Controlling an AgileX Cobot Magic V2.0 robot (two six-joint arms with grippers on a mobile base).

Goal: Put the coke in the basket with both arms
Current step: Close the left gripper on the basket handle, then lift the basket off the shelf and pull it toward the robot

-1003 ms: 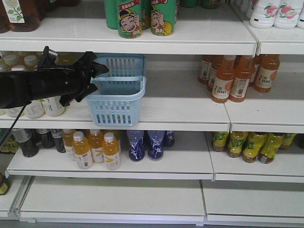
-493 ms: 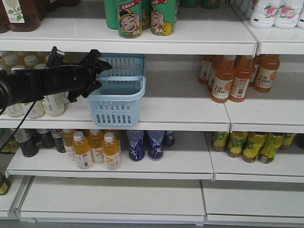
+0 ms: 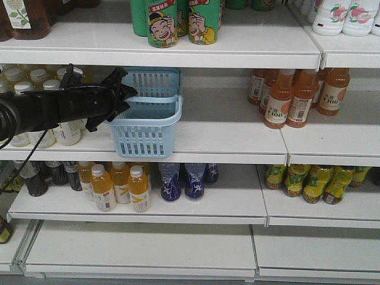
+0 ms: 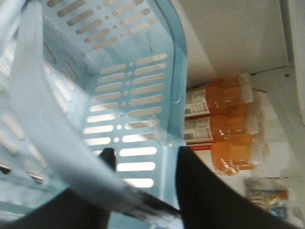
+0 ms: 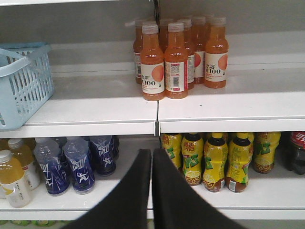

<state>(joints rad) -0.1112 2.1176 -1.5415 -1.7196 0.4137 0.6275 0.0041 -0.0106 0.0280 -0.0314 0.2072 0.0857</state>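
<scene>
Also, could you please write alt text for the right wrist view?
The right gripper, jaws shut, points at white shelves: orange bottles above, yellow ones below. The basket sits at the far left on the upper shelf, and a coke peeks in at the lower right edge.

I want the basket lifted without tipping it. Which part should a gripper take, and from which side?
Probably the hoop handle, taken from the left. It is a thin band that jaws can close around, while the slotted walls of the basket are broad and sloping. The left gripper is at that side, closing on the band.
</scene>
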